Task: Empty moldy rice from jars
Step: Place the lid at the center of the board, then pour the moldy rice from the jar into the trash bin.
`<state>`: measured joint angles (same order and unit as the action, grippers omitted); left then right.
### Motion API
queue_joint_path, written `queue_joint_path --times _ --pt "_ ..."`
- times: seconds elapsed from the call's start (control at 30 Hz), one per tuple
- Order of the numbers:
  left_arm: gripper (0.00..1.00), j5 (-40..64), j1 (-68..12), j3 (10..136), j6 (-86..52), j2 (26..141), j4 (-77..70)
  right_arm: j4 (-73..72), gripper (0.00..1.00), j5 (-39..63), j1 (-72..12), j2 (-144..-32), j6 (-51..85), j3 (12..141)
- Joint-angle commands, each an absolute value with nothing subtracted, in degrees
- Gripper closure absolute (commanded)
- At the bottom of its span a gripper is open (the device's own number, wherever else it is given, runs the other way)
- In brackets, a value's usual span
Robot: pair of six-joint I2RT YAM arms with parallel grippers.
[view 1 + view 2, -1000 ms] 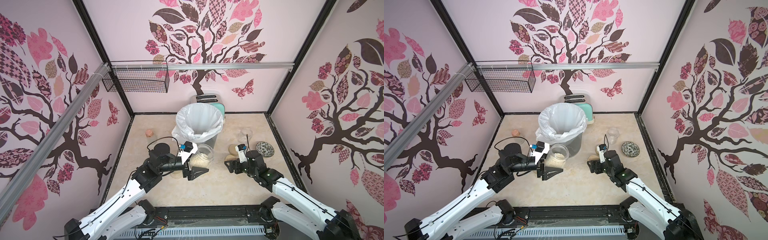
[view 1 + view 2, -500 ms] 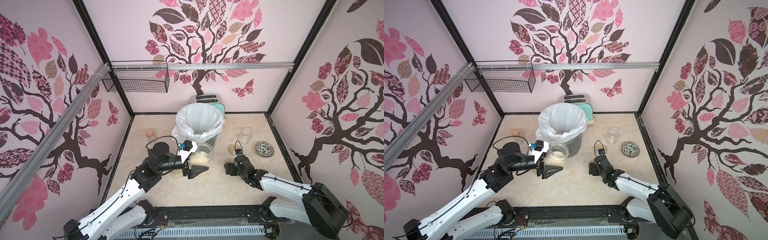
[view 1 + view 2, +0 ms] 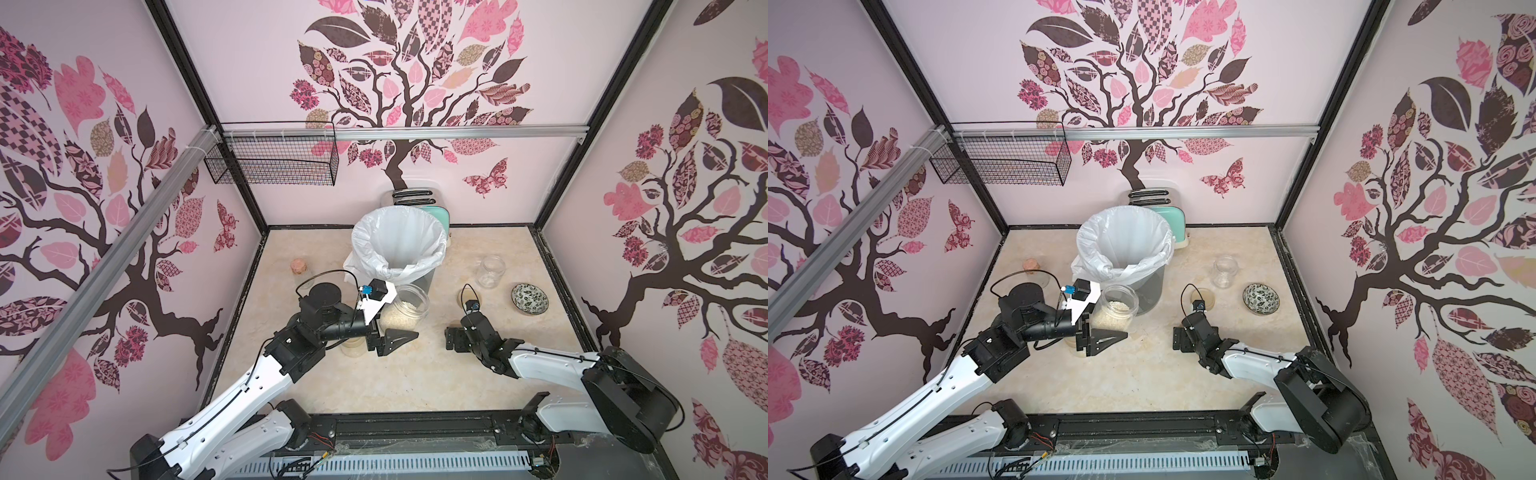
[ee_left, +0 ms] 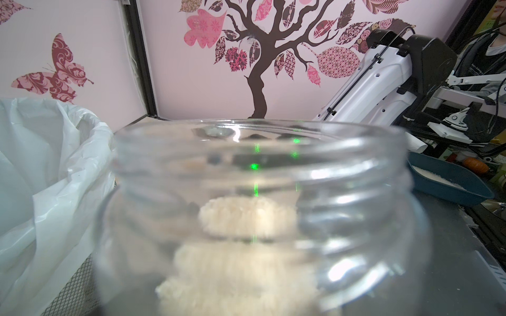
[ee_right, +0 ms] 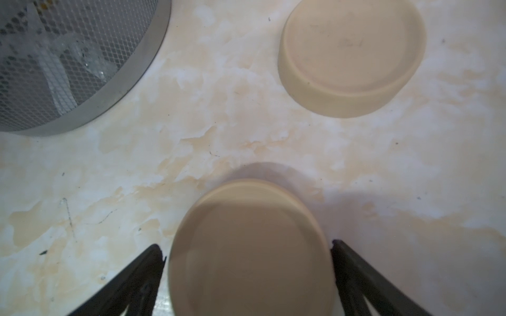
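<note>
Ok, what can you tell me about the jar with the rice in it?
The jar is short, wide and made of clear glass, with screw ridges around its neck. Nothing covers its open mouth. Pale rice fills the lower part. It is upright, gripped by the left tool, right beside the white-bagged bin.

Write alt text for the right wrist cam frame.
A round beige lid lies on the marbled tabletop between the black fingertips of the right gripper, whose jaws stand open either side of it. A second beige lid lies farther out, apart from the first, and the base of a mesh bin shows at the frame's edge.
</note>
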<state>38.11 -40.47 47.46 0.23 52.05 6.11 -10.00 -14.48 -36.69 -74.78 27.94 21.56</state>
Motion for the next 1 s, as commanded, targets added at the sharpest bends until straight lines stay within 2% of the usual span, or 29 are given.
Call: queue_joint_path --times 0.0,0.13,0.27,0.4,0.5,0.77,0.83,0.97 --pt "0.38 38.23 -40.17 49.99 0.86 51.68 1.09 -7.79 0.00 -15.36 -37.06 -72.87 28.65 22.53" --pt "0.38 37.63 -40.13 49.77 1.13 52.01 0.84 -1.69 0.01 -15.47 -37.05 -67.18 28.87 25.33" --pt "0.38 37.44 -39.35 50.16 1.68 52.18 1.44 9.09 0.01 -15.48 -37.03 -56.90 27.25 31.67" --pt "0.38 38.95 -37.06 51.14 1.33 52.85 1.54 16.29 0.00 -12.16 -37.03 -46.16 20.60 40.64" --pt "0.39 40.28 -34.86 52.44 1.25 53.66 1.23 20.74 0.00 -7.45 -36.74 -43.66 13.36 49.98" --pt "0.38 45.14 -28.57 59.69 5.38 58.96 4.23 31.50 0.00 18.91 -36.42 -58.50 -4.57 83.83" --pt "0.38 45.80 -26.94 62.74 7.51 61.36 5.57 34.46 0.04 25.21 -36.31 -64.26 -8.84 92.19" --pt "0.38 47.12 -24.45 70.25 12.48 67.76 9.17 43.06 0.17 32.84 -35.45 -77.50 -16.21 109.06"
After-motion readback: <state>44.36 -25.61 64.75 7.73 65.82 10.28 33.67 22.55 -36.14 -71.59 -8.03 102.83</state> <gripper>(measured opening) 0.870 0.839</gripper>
